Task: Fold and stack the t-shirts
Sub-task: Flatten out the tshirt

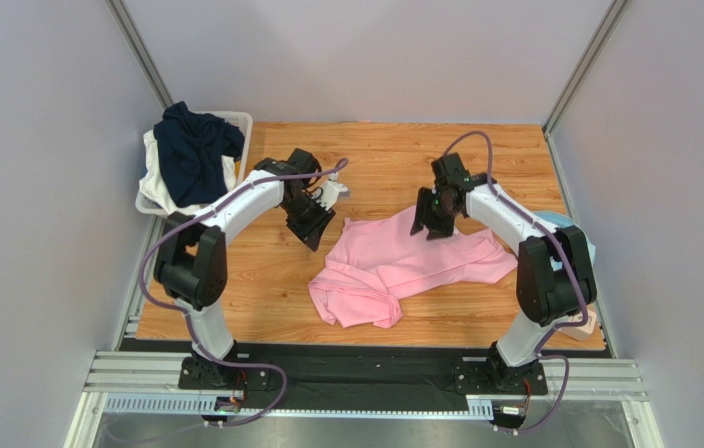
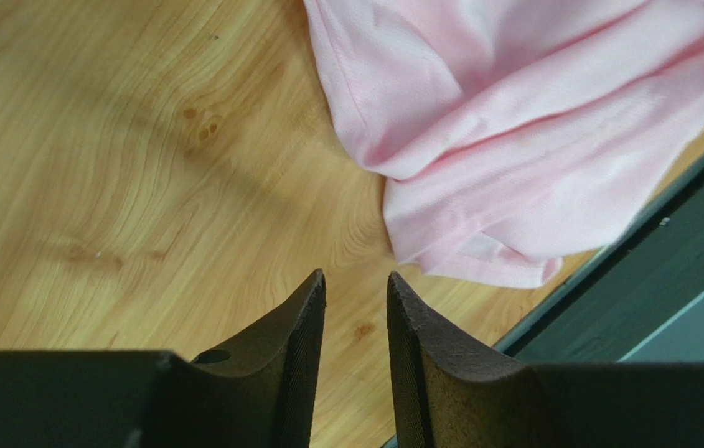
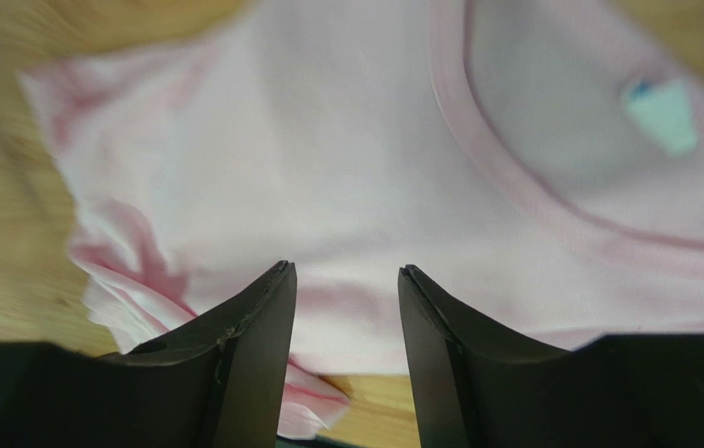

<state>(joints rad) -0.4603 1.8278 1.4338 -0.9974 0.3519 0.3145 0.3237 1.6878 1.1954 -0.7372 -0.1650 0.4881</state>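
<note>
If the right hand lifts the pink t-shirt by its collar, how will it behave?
Probably floppy: the pink t-shirt lies crumpled in soft folds, so it should drape from the right hand. Likely light: the cloth looks thin. Pushed, it would likely bunch up.

The table point(image 1: 262, 271) was wood-grained, smooth, with a faint sheen; the pink shirt point(image 1: 402, 266) was soft matt cloth — fine knit, ribbed at the collar; the navy shirt point(image 1: 192, 149) was matt cloth too; the basket point(image 1: 243, 119) was white plastic; the left gripper point(image 2: 355, 275) had matt black fingers point(image 2: 301, 364), finely ridged inside; the rail point(image 1: 140, 378) — bare grey metal.
</note>
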